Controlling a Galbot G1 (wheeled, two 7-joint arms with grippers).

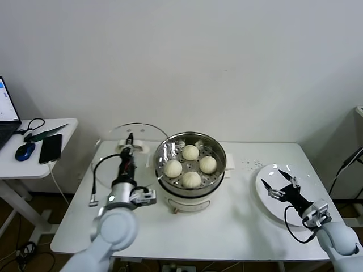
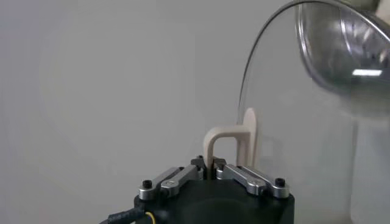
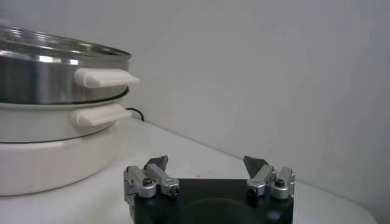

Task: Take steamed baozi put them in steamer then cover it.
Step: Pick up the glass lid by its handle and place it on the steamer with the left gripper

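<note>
Beside the pot's left flank, the left gripper [image 1: 130,143] is clamped tight on the white rectangular handle [image 2: 226,141] of the round clear glass cover [image 1: 126,152] with its thin metal rim. The cover hangs roughly level below the gripper's tip, next to the pot and not yet over it. Just to the right sits the round shiny stainless-steel steamer [image 1: 190,160] on its white base, with all four small cream-white domed steamed baozi [image 1: 191,165] already resting on the perforated tray inside.

By the look of it, loading is finished and only the covering remains: the cover has to be carried across and lowered flat onto the rim.

Well off to the right, the right gripper [image 1: 282,184] waits with its fingers spread and empty above the flat white round plate [image 1: 266,195], which carries no buns.

Everything stands on a white table [image 1: 227,226] against a plain pale wall. A smaller side table [image 1: 62,133] at far left holds a dark phone [image 1: 50,148] and a blue mouse [image 1: 25,151].
</note>
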